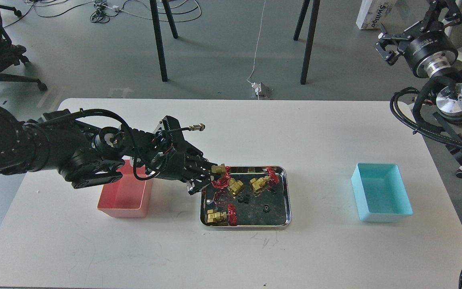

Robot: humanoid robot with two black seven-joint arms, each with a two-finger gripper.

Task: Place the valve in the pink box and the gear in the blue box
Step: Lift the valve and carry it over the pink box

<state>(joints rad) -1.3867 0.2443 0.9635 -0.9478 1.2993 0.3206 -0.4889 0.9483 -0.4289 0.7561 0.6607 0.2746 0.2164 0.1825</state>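
Observation:
My left gripper (211,171) is shut on one brass valve with a red handwheel (219,176) and holds it just above the left end of the steel tray (288,200). Three more valves lie in the tray: one at the middle (236,186), one at the back right (261,182), one at the front left (219,216). The tiny black gear (266,208) lies on the tray floor towards the right. The pink box (123,197) stands left of the tray, under my left arm. The blue box (381,196) stands at the right. My right gripper (386,43) is raised off the table at the far right, open and empty.
A blockier black piece (245,198) lies in the tray between the valves. Beyond the white table are table legs, cables, an office chair at the left and a cardboard box at the top right.

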